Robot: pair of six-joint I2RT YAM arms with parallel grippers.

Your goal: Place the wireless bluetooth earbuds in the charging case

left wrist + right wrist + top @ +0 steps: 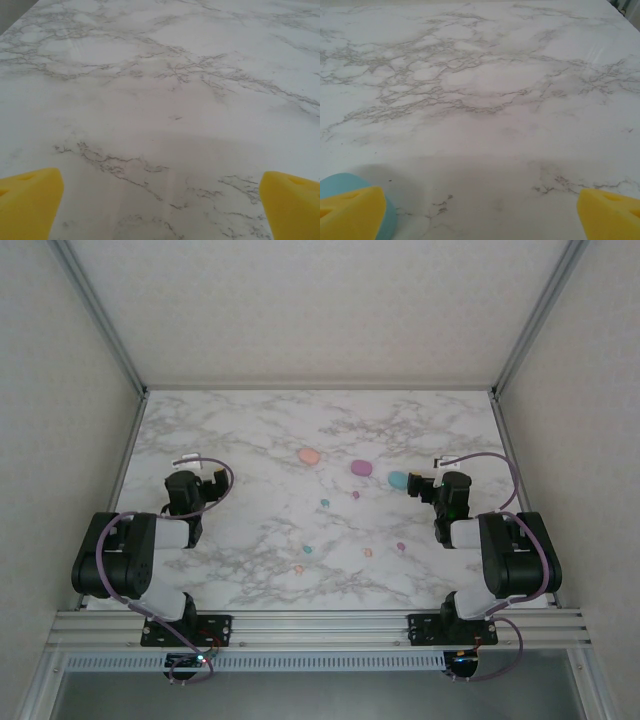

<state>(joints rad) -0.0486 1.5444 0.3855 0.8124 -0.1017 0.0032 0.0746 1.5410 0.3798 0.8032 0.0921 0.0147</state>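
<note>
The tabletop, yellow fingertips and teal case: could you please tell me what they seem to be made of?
Tabletop: grey-veined marble look, perhaps printed laminate; soft sheen. Yellow fingertips: matte plastic or rubber, even colour without glare. Teal case: likely matte plastic, rounded, uniformly coloured.

Far left desk (200, 425): bare marble, free passage ahead of the left gripper (212, 478); nothing lies between its wide-spread fingers (27, 200).
Far middle: orange-pink case (308, 455), purple case (361, 467) and teal case (398, 480) stand in a slanted row, with narrow gaps between them.
Right gripper (428, 483): the teal case (335, 184) sits just beside its left finger; the rest of its gap is bare.
Near middle: small earbuds (323, 503) scattered well apart, with room between them.
Edges: side walls (60, 390) and frame posts (100, 315) close the left, right and far sides.
</note>
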